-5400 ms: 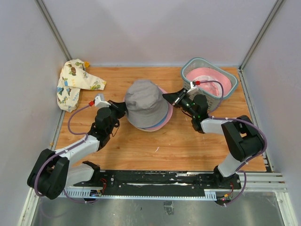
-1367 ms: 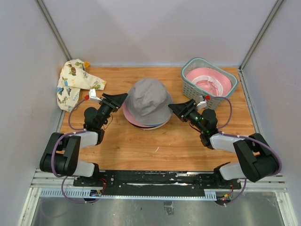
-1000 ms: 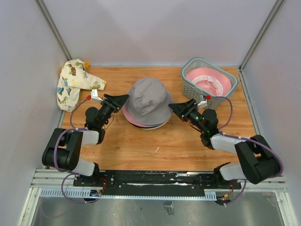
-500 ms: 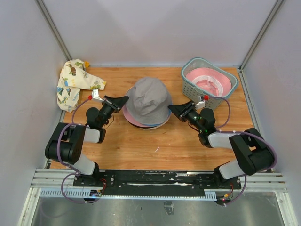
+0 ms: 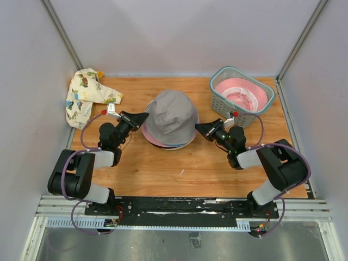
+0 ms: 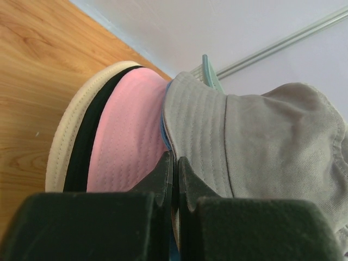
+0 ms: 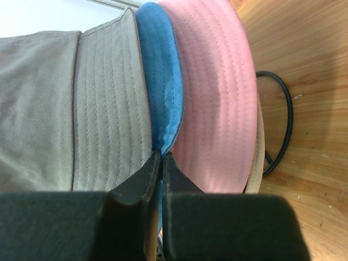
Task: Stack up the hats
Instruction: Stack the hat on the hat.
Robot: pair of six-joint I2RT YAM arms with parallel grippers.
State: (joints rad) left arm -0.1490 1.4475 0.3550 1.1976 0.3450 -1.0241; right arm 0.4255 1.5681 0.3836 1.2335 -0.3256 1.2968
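Note:
A pile of hats sits mid-table with the grey hat point(image 5: 171, 115) on top. Under it show blue point(image 7: 160, 81), pink point(image 7: 217, 98), black point(image 6: 89, 147) and cream point(image 6: 68, 141) brims. My left gripper point(image 5: 144, 116) is at the pile's left edge. It is shut, its tips point(image 6: 175, 163) at the seam between the pink brim point(image 6: 130, 136) and the grey hat point(image 6: 272, 141). My right gripper point(image 5: 198, 126) is at the right edge, also shut, tips point(image 7: 162, 156) meeting the blue brim's edge. Whether either pinches fabric is unclear.
A grey-green slatted basket point(image 5: 217, 92) at the back right holds a pink hat point(image 5: 242, 95). A cream cartoon-print cloth piece point(image 5: 87, 98) lies at the back left by the wall. A black cable point(image 7: 285, 125) loops on the wood beside the pile.
Both grippers have gone from open to shut over the last second, staying at the pile's edges. The right one has drawn back slightly. The hat pile has not moved.

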